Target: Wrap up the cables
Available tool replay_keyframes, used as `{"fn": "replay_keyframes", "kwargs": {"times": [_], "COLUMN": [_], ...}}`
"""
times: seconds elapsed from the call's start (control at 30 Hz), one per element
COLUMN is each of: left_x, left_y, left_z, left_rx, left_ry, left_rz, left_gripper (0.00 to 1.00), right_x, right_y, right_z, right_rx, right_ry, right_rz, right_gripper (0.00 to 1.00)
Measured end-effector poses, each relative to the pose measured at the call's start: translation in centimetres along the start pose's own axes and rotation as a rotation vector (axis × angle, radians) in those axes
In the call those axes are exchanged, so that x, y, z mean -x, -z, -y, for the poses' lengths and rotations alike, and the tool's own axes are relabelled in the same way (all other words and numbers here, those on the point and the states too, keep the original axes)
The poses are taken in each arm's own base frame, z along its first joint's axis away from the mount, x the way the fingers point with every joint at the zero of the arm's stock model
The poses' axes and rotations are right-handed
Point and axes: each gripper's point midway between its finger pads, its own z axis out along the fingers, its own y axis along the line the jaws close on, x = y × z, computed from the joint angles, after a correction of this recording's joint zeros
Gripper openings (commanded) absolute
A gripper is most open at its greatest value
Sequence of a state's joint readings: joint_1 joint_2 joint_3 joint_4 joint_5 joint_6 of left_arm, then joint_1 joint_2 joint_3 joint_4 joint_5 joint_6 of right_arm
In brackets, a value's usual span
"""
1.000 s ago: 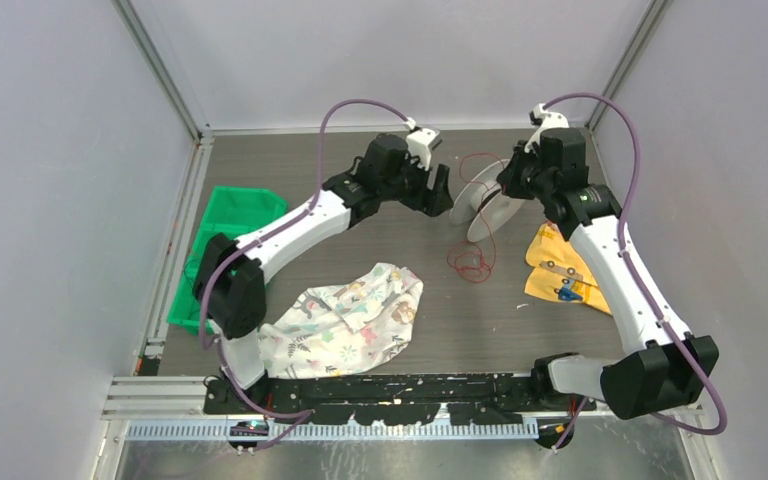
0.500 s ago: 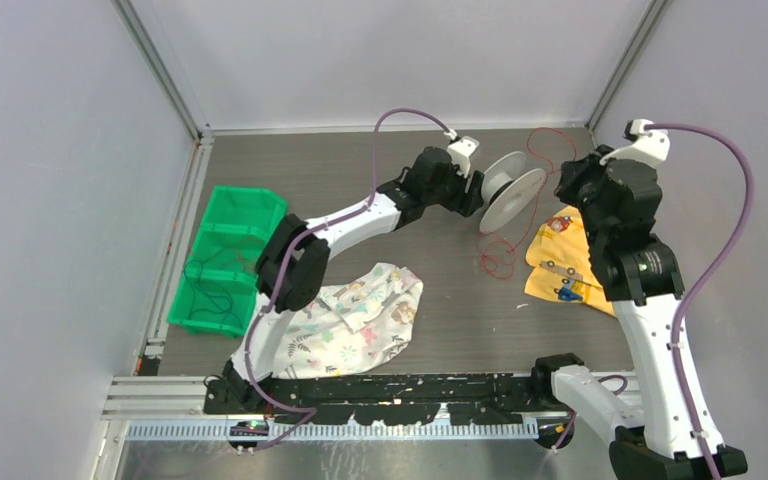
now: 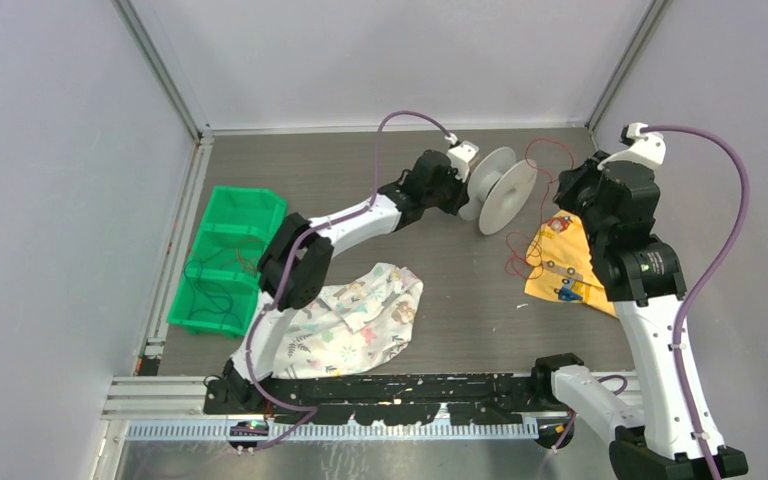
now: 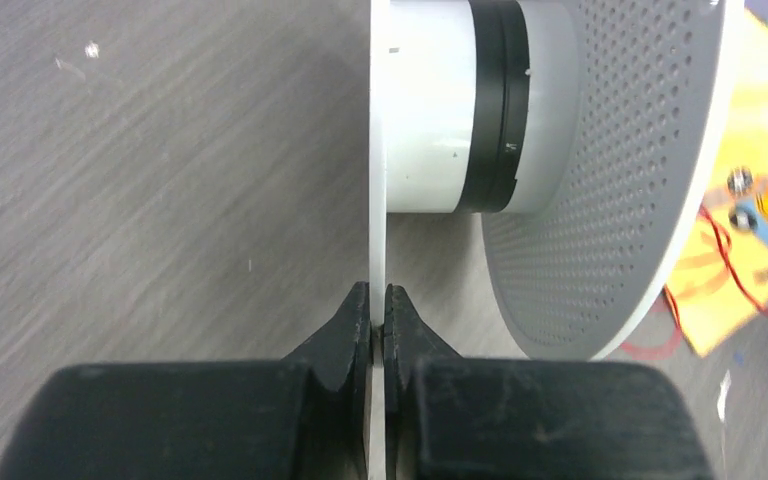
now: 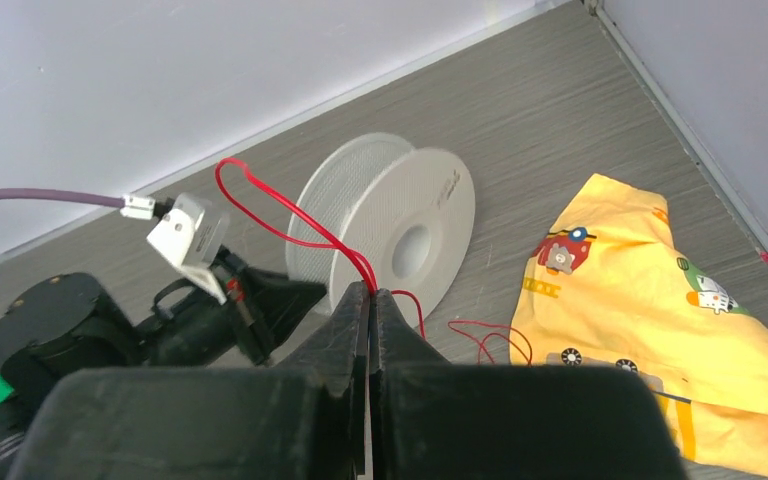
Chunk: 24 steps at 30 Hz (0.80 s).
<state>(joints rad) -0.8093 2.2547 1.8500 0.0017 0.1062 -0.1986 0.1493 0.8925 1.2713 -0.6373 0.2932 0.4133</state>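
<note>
Now the spool is clamped and the wire is in hand

Half a second back our left gripper (image 4: 378, 300) stood open beside the white spool (image 3: 505, 188). It has since shut on the thin rim of the spool's left flange (image 4: 377, 150), which steadies the reel. Our right gripper (image 5: 370, 296) is pinched closed on the red wire (image 5: 285, 212), just right of the spool, with the slack lying by the left edge of the yellow cloth (image 3: 560, 262). We judge winding can begin. Faint lettering on the spool's face is too small to read.

The spool (image 3: 505, 190) is set at rear centre of the table (image 3: 440, 290), the bin (image 3: 228, 255) at its left edge. The larger cloth (image 3: 355, 320) is laid in front, the smaller cloth (image 3: 560, 265) at right, with the cables (image 3: 512, 258) between it and the spool.
</note>
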Motion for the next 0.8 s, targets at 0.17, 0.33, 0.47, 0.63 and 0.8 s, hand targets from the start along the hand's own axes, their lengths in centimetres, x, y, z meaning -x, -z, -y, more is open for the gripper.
{"fn": "replay_keyframes", "kwargs": {"times": [0.17,0.33,0.47,0.63,0.8], "left_x": [-1.0,1.4,3.3,1.9,-2.1], "left_y": [5.8,12.4,15.8,17.4,17.2], "left_z": [0.3,-1.4,-5.7,-7.2,-6.4], "left_rx": [-0.103,-0.275,-0.244,-0.174,-0.142], "left_ry": [-0.054,0.003,0.002,-0.057,-0.083], "left_rz": [-0.075,-0.037,0.01,-0.02,-0.099], "left_gripper": [0.01,0.0,0.01,0.01,0.01], "right_x": [-1.0,-3.5,-6.3,-10.1,-10.9], "right_y": [-0.5,-1.2,-2.0,-2.5,-2.8], "right_z": [-0.8,-3.6,-6.7,-8.7,-9.9], "right_rx": [0.047,0.219,0.4,0.56,0.627], "right_ry": [0.033,0.104,0.127,0.082,0.023], "right_rz": [-0.045,-0.159,-0.277,-0.355,-0.371], "right_gripper": [0.0,0.01,0.0,0.01,0.01]}}
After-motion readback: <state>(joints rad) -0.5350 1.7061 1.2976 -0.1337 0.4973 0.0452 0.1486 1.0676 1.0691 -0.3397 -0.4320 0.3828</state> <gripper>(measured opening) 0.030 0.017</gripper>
